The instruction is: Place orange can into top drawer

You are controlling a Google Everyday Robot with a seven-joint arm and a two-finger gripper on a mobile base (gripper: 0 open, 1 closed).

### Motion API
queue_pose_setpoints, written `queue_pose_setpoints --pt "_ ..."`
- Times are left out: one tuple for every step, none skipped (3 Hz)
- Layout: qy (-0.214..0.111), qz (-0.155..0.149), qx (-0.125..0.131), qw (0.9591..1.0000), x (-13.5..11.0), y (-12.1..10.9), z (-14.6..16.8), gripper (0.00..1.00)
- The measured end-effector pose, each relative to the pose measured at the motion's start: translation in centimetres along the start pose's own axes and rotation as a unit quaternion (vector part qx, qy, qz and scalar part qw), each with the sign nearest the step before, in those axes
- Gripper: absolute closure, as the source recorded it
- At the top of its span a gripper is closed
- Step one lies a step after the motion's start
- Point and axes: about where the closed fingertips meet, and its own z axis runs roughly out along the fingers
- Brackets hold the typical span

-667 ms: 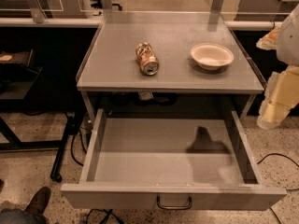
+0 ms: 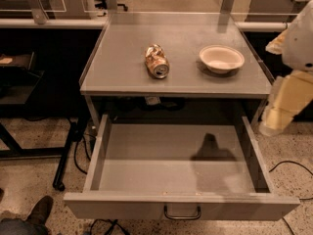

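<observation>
The orange can (image 2: pixel 156 61) lies on its side on the grey tabletop (image 2: pixel 122 67), left of centre, its silver end with pull tab facing me. The top drawer (image 2: pixel 176 165) is pulled out wide below the table, its flat grey bottom bare, a dark curved handle (image 2: pixel 182 213) on its front. My gripper (image 2: pixel 274 124) hangs at the right edge of the view, higher than the tabletop and near the table's right corner, well away from the can. The pale arm (image 2: pixel 298 58) rises above it.
A white bowl (image 2: pixel 221 58) stands on the tabletop to the right of the can. Cables (image 2: pixel 78 146) and a dark frame leg lie on the speckled floor at the left. A shoe (image 2: pixel 39 209) shows at the bottom left.
The arm and gripper at the right edge have shifted very slightly. The can has shifted slightly to the right; the bowl and drawer have not moved.
</observation>
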Motion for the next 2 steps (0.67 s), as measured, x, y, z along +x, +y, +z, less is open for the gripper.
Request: queue_pose_setpoints --pt "-0.008 0.029 -0.003 0.9995 -3.8 0.0 1.3 0.00" --pt "-0.021 0.029 -0.028 0.9990 -7.6 -0.6 3.1 0.00"
